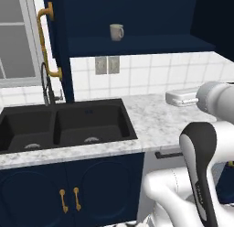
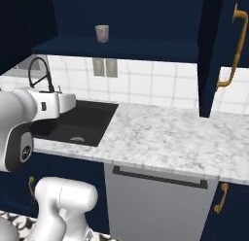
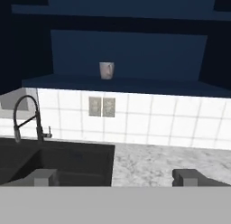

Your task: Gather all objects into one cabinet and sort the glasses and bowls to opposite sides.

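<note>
Tool [image 3: 115, 177] wide open with nothing between its jaws; two small dark fingertips [image 3: 188, 176] low in the hand view at about 7 and 5 o'clock, well apart, over the marble and the sink edge.

Small dull grey-beige mug [image 1: 116, 32] upright on the bottom board of the open dark navy-blue wall cabinet [image 1: 137, 43], handle turned toward 3 o'clock in the left base view; alone on that board, near its left part, at about 12 o'clock in the left base view; up at 11 o'clock in the right base view [image 2: 102, 33] and just above centre in the hand view [image 3: 106, 70]. Handle side not clear in those two views.

Tall navy cabinet door with a long curved brass handle [image 2: 232, 50] swung open at 2 o'clock in the right base view; another such brass handle [image 1: 44, 40] at 10 o'clock in the left base view.

White-grey marbled countertop [image 2: 165, 138] below the cabinet; black double-basin sink [image 1: 64, 125] set into it at 9 o'clock in the left base view, with a dark arched spring faucet [image 1: 47, 84] behind it. White tiled wall with a pair of grey wall outlets [image 3: 101, 106] directly under the mug.

Navy base doors with small brass pulls [image 1: 69, 199] under the sink.
</note>
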Robot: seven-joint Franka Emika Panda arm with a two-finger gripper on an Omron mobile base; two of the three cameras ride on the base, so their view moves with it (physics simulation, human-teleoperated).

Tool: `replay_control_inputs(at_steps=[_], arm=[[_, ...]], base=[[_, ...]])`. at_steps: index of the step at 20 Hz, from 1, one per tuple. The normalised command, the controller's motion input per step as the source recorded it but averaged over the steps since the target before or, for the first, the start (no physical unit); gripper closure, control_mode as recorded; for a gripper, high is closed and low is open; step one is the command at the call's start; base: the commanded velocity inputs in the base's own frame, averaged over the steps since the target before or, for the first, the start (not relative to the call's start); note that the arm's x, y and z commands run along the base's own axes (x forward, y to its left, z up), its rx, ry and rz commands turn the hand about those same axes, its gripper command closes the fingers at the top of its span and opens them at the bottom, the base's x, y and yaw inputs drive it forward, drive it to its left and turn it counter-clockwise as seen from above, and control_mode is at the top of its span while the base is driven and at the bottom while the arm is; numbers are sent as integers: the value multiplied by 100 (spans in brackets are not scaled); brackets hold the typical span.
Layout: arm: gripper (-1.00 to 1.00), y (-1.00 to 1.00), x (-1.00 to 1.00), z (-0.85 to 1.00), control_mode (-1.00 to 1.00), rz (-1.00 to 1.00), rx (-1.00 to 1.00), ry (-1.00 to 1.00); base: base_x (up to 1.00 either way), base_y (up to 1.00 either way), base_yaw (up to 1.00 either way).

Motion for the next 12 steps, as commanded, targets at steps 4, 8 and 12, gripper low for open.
replay_control_inputs(at_steps=[4, 8, 12], arm=[[-100, 0, 0, 0, 100, 0, 0, 0], [-100, 0, 0, 0, 100, 0, 0, 0], [-100, 0, 0, 0, 100, 0, 0, 0]], base=[[80, 3, 7], [70, 0, 2], [33, 0, 0]])
